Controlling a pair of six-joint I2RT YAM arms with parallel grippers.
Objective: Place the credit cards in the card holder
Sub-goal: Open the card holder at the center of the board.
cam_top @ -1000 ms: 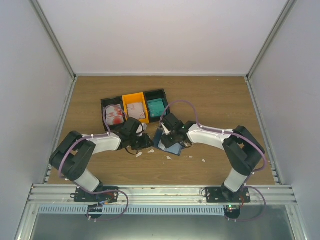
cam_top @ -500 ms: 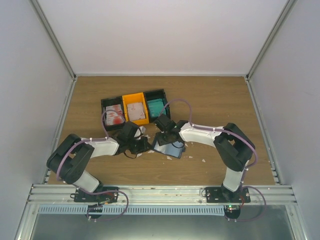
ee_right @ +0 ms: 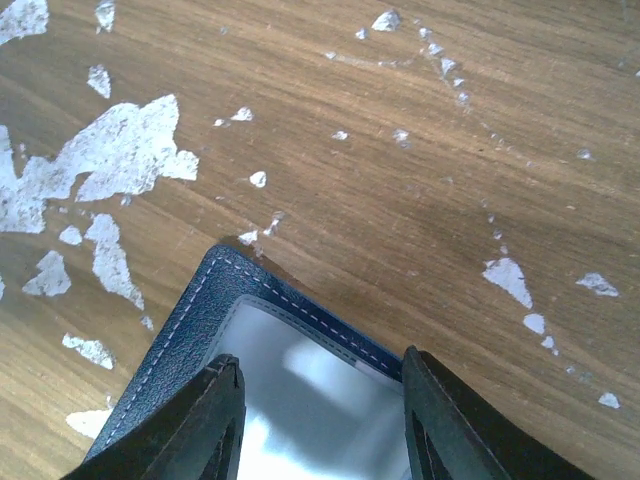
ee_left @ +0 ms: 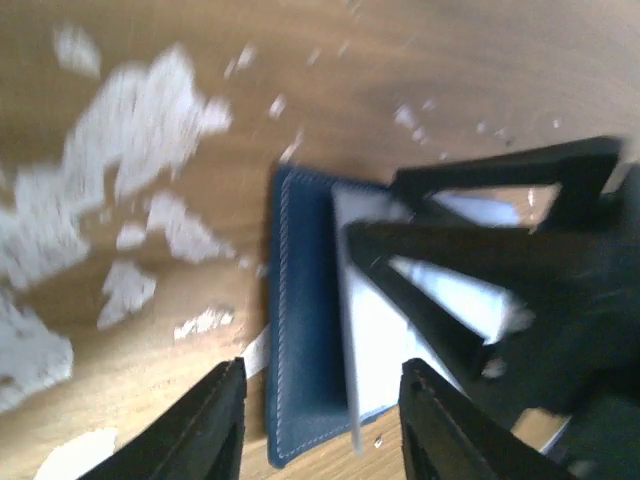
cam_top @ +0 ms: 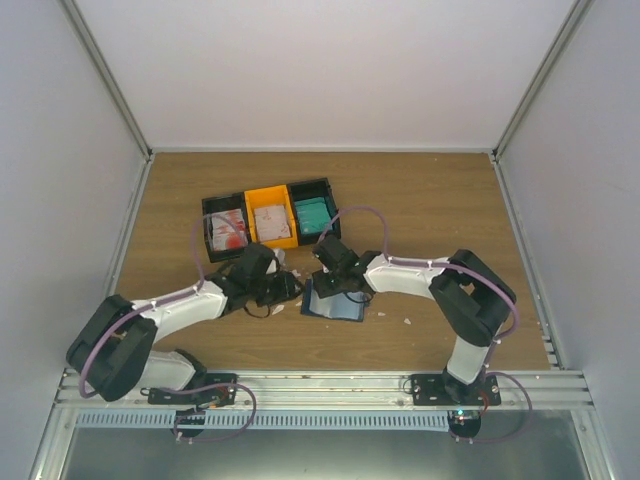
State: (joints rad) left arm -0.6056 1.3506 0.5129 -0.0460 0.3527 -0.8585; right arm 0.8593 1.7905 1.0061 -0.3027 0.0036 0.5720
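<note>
We see the card holder (cam_top: 333, 303) lying flat on the wooden table (cam_top: 430, 200), in front of the row of bins (cam_top: 285, 243) and between the two arms. The credit cards (cam_top: 270, 220) sit in those bins: white with red in the left one, pale in the orange middle one, teal in the right one. The right gripper (cam_top: 336, 284) is down over the far edge of the card holder. From its own wrist view its jaws stand apart, with a navy corner and a pale glossy inner panel filling the gap between them (we cannot tell whether that panel is a card). We also cannot tell whether the fingers are pressing on the holder or only straddling it. The left gripper (cam_top: 281, 290) is just beside the holder's left edge. In its wrist view the fingers (ee_left: 225, 420) are moderately spread with nothing pinched between them, and the stitched navy edge of the holder shows through the gap, with the right gripper's black fingers over it. White scraps (ee_right: 130, 150) are scattered on the wood around the holder.
</note>
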